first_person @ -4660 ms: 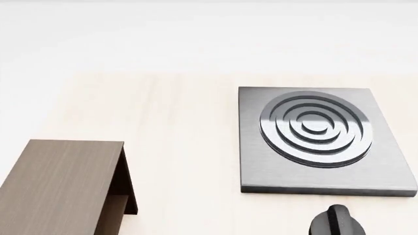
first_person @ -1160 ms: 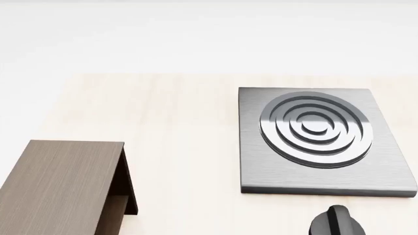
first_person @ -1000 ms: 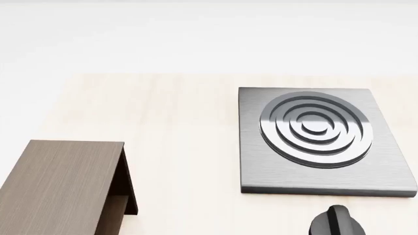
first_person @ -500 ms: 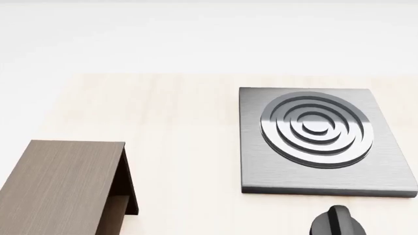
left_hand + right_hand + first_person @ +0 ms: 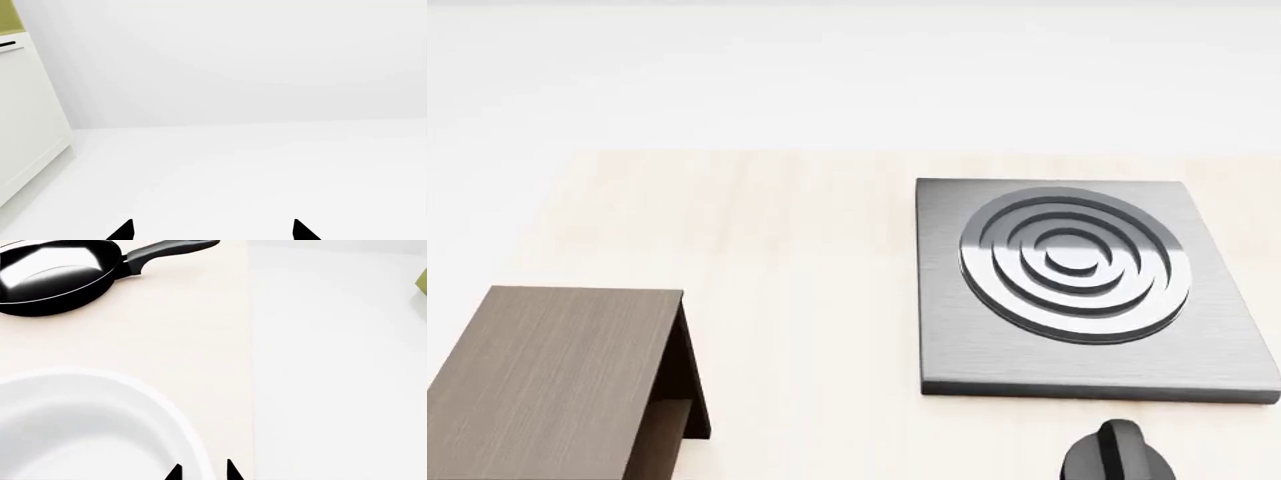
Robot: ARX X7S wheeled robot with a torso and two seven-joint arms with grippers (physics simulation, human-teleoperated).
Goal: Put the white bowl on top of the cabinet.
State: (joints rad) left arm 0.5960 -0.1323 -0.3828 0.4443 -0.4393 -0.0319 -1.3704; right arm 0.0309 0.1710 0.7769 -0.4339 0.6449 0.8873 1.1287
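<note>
Almost nothing has moved across the head views: only the cabinet (image 5: pixel 561 380) and the stove plate (image 5: pixel 1081 285) sit a hair further right in the picture than before, so the head has barely shifted. Neither arm shows in that view.

Taking the cabinet as landmark, it stands on the bench (image 5: pixel 801 250) at the near left, its flat top bare and its open shelf facing the stove plate, which lies well apart to its right. A black knob (image 5: pixel 1114 455) sits just in front of the stove plate.

The white bowl (image 5: pixel 87 425) appears only in the right wrist view, resting on the bench near its edge, with a black frying pan (image 5: pixel 57 277) beyond it. Where it lies relative to the cabinet cannot be told from these pictures.

The right gripper (image 5: pixel 203 471) shows two dark fingers tips standing a small gap apart, straddling the bowl's thick rim; whether they are already pressing on it cannot be told. The left gripper (image 5: pixel 210 231) has its fingers spread wide, holding nothing, pointed at a white floor and wall.

By the look of it the task is at its start: the bowl is not yet lifted, and grasp, carry and placing on the cabinet top all remain.
</note>
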